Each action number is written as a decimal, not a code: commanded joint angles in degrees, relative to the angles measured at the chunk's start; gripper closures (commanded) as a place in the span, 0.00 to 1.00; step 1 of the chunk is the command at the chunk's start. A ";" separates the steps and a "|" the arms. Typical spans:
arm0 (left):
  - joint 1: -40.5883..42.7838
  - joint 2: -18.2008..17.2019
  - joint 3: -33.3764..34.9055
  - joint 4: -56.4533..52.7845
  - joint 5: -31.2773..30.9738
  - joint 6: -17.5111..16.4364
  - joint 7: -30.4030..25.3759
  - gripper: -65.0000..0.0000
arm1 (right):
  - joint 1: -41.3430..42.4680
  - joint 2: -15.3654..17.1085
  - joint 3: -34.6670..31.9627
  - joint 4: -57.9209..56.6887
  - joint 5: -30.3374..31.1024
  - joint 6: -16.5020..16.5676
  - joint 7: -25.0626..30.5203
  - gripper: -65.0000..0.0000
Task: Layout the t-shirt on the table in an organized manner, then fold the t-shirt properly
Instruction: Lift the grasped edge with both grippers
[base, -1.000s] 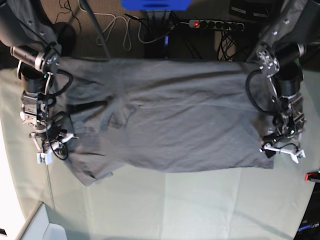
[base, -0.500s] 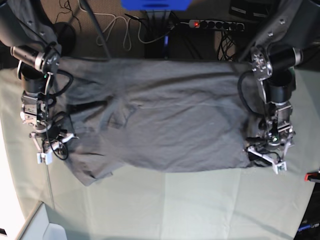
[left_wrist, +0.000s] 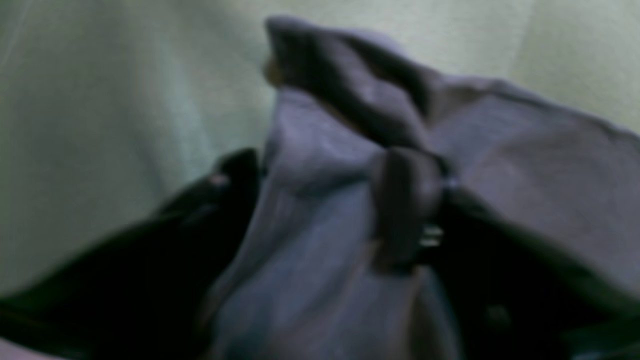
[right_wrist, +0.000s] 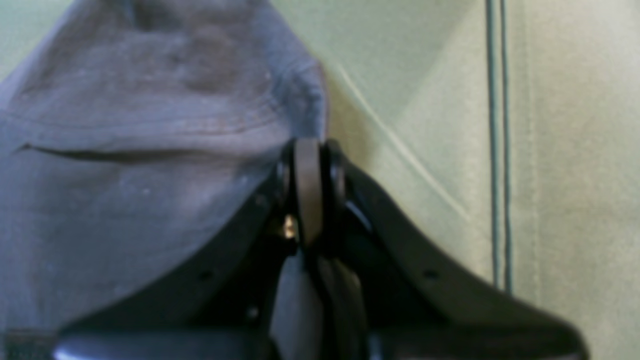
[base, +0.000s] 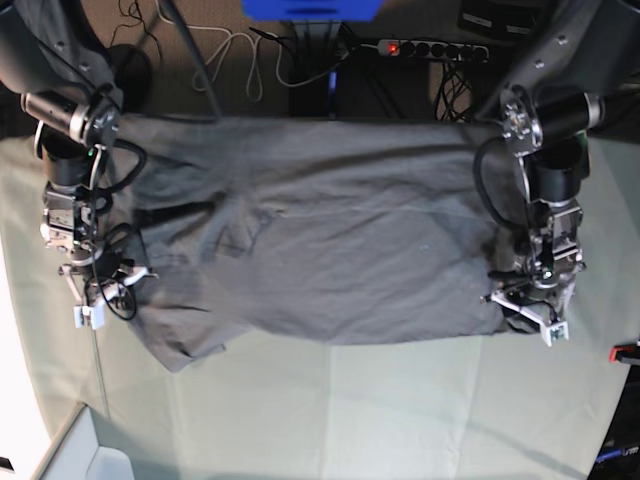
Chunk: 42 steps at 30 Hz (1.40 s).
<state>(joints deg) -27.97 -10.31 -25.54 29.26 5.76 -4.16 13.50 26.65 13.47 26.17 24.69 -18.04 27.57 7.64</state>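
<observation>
The dark grey t-shirt (base: 330, 250) lies spread wide across the pale green table (base: 350, 420), rumpled at its left end. My left gripper (base: 530, 315) sits at the shirt's lower right corner. In the blurry left wrist view its jaws (left_wrist: 320, 165) stand partly apart with bunched shirt cloth (left_wrist: 320, 260) between them and a fold draped over one finger (left_wrist: 405, 200). My right gripper (base: 88, 312) is at the shirt's left edge. In the right wrist view its fingertips (right_wrist: 309, 145) are pressed together where the stitched hem (right_wrist: 150, 130) ends.
A power strip (base: 430, 48) and loose cables (base: 230, 60) lie beyond the table's far edge. A red clamp (base: 625, 352) sits at the right edge. A dark double stripe runs along the tablecloth beside my right gripper.
My left arm moved inward onto the shirt's lower right corner and its jaws narrowed around the cloth, drawing that corner in slightly. The right arm has not moved.
</observation>
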 joint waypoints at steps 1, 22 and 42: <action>-0.56 -0.64 0.00 0.59 0.79 0.78 1.23 0.61 | 1.52 0.64 -0.11 0.68 0.24 -0.54 0.93 1.00; 0.32 -1.52 -0.09 4.46 0.70 0.43 1.76 1.00 | 1.52 -0.16 -0.11 0.68 0.24 -0.54 1.11 1.00; 9.72 1.65 -0.09 29.34 0.70 0.16 6.77 1.00 | -6.83 -3.58 1.39 20.98 0.59 6.05 0.84 1.00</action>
<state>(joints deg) -16.97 -7.70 -25.61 57.58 6.42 -4.32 21.58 18.20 9.10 27.51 44.75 -18.39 32.23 6.66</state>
